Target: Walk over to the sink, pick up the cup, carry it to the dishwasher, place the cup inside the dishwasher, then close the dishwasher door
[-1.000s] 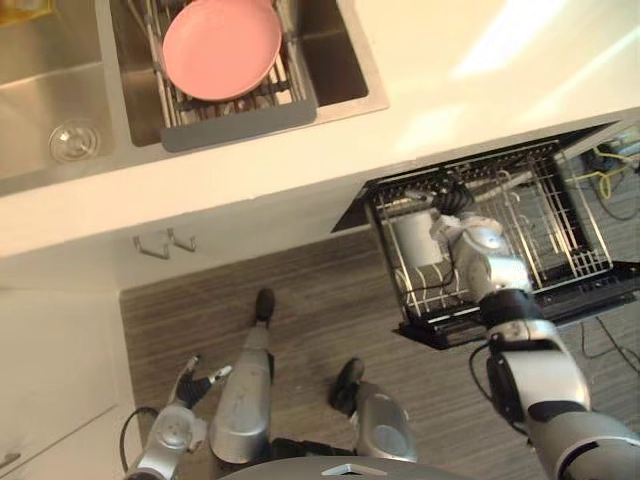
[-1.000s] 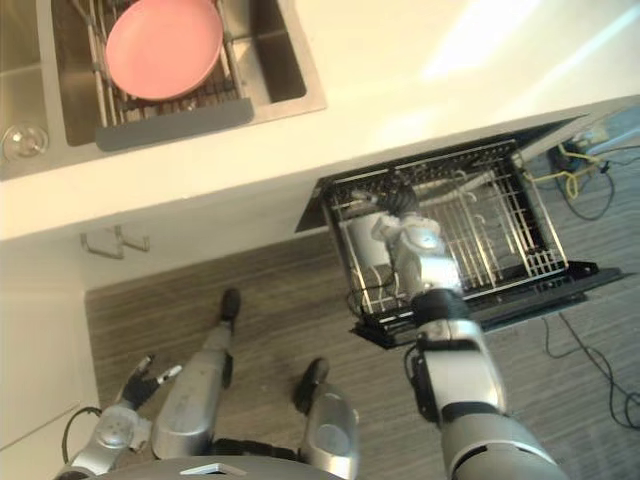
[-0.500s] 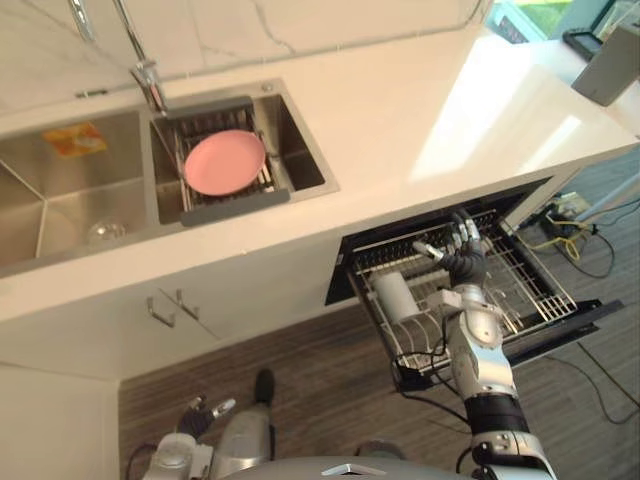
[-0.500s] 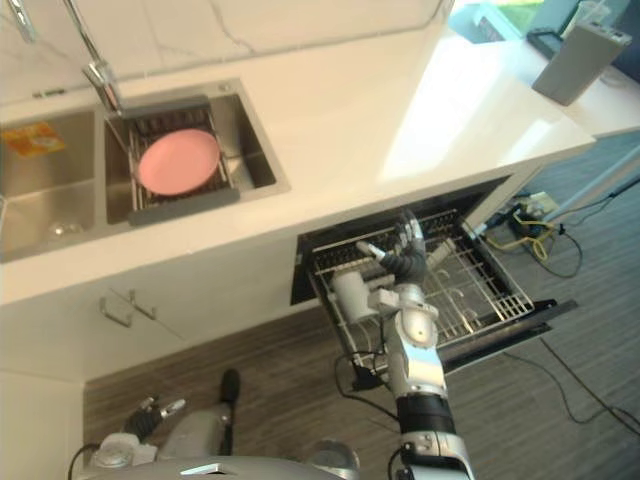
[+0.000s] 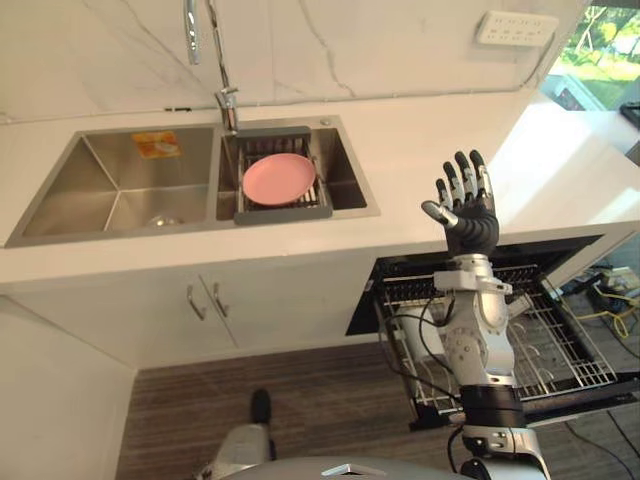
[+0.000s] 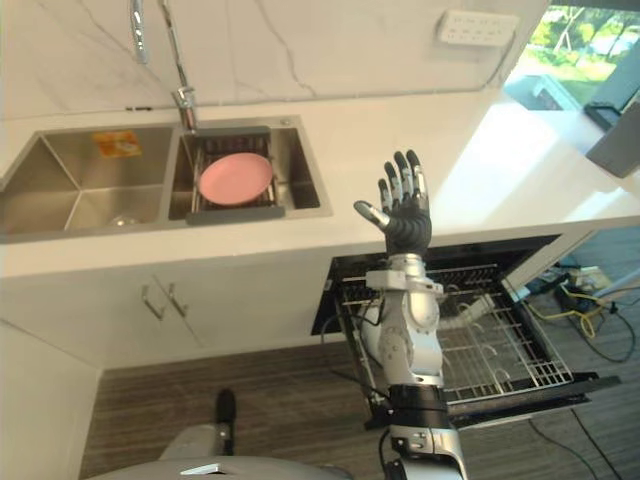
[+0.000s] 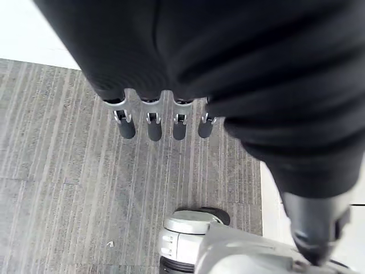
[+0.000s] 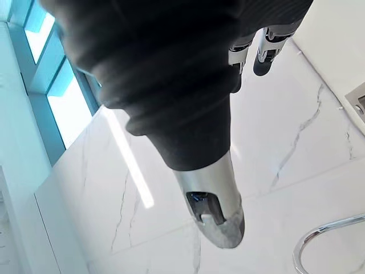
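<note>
My right hand (image 5: pixel 468 212) is raised in front of the counter edge, above the dishwasher, open with straight spread fingers and nothing in it. Its fingers (image 8: pixel 263 52) point up along the marble wall, the thumb out to the left. Below it the dishwasher's wire rack (image 6: pixel 492 342) is pulled out over the lowered door (image 6: pixel 520 396). My right forearm covers the rack's left part, and I cannot make out the cup. The left hand (image 7: pixel 149 124) hangs open over the wooden floor, fingers straight, holding nothing.
A double sink (image 5: pixel 120 190) lies at the left of the white counter (image 5: pixel 420 160), with a pink plate (image 5: pixel 278 178) on a drain rack under the faucet (image 5: pixel 222 70). Cabinet handles (image 5: pixel 205 298) are below it. A wall socket (image 5: pixel 517 28) and floor cables (image 5: pixel 612 300) are on the right.
My right hand has come up out of the dishwasher rack, away from the cup, to above counter height, empty. The head camera has tilted up, bringing the wall and faucet into view.
</note>
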